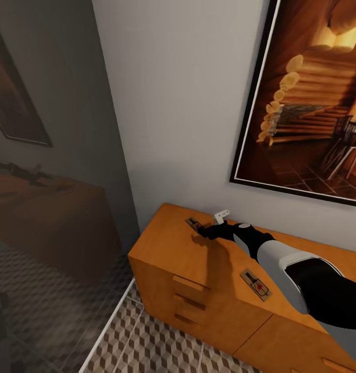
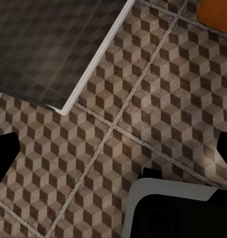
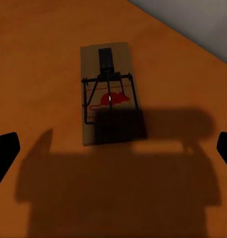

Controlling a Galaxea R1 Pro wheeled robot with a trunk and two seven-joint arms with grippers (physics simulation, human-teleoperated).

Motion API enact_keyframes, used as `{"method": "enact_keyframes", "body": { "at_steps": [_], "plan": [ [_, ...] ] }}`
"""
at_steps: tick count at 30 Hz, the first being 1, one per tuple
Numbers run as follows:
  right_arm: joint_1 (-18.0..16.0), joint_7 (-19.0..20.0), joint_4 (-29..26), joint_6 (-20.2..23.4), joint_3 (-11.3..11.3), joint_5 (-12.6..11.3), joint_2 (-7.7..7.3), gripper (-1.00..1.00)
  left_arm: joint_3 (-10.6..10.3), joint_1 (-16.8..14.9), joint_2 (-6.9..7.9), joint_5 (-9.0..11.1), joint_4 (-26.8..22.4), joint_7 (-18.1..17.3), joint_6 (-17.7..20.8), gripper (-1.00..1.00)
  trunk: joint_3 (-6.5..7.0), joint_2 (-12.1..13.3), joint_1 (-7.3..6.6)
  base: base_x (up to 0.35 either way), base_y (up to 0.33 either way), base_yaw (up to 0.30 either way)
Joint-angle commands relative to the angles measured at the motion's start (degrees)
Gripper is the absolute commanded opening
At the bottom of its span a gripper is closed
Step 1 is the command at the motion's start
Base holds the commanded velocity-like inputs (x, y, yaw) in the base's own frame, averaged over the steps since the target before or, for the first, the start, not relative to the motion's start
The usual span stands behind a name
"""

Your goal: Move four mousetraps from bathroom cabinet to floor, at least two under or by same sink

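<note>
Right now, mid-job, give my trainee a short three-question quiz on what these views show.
1. True or false: the right hand has closed on the far mousetrap.
2. How many mousetraps lie on the cabinet top in the head view?
A. one
B. two
C. four
3. Fill in: the left wrist view looks down at the cube-patterned ____.

Key
1. False: its fingers are spread, and the trap lies flat on the wood between and beyond them.
2. B: the far mousetrap by the right hand and the near mousetrap.
3. Floor.
</note>
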Motion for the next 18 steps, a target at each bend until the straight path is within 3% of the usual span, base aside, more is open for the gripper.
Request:
{"method": "enact_keyframes", "body": {
  "at_steps": [1,18],
  "plan": [
    [-0.06,0.13,0.03,0.01,0.35,-0.35,0.0,1.0,-0.49,-0.08,-0.03,0.1,0.18,0.28,-0.26,1.0,-0.15,-0.12,0.03,0.0,0.0,0.0],
    [-0.06,0.13,0.03,0.0,0.35,-0.25,-0.05,1.0,-0.49,-0.08,-0.03,0.1,0.18,0.28,-0.26,1.0,-0.37,-0.12,0.03,0.0,0.0,0.0]
  ]
}}
